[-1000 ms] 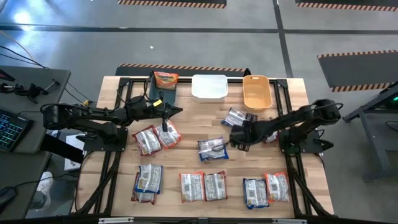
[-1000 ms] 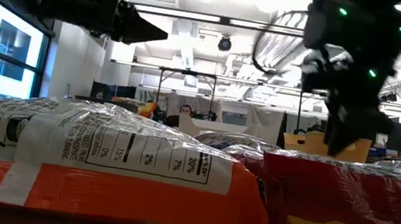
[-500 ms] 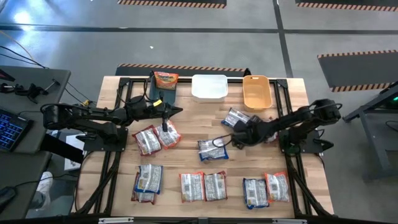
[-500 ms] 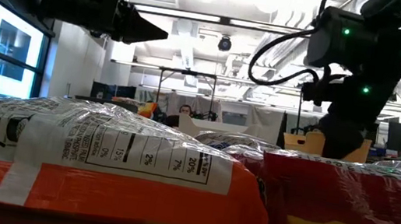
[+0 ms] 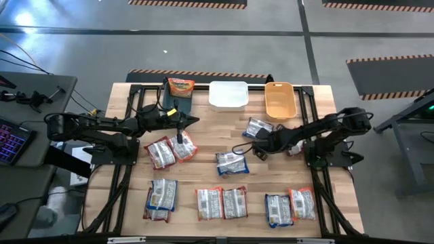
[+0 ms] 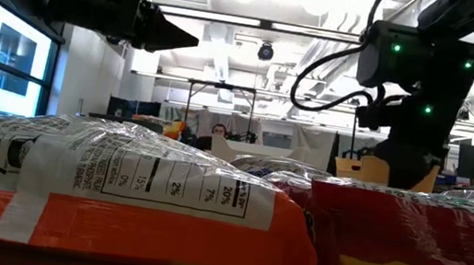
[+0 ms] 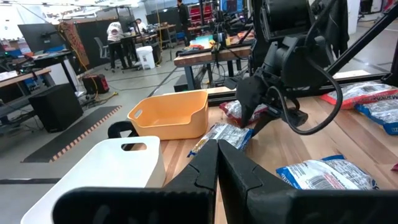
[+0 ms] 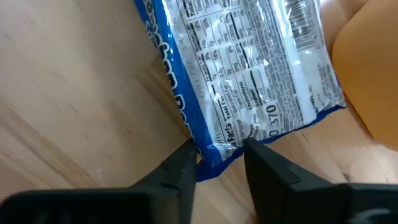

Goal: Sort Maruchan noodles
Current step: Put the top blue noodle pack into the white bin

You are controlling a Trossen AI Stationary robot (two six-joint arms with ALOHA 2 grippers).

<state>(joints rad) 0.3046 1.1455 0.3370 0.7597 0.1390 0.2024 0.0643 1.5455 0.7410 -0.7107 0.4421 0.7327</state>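
The right gripper (image 8: 217, 155) is lowered onto the end of a blue-edged packet (image 8: 249, 81) lying back-up on the table (image 5: 210, 132), just beside the orange bin (image 5: 280, 100). Its jaws are closing on the packet's crimped edge. The left gripper (image 5: 195, 120) is held above the table near the teal bin (image 5: 178, 95), jaws closed on nothing. The other packets (image 5: 222, 202) are spread over the table; one lies in the teal bin. The white bin (image 5: 228, 94) stands between the two coloured ones.
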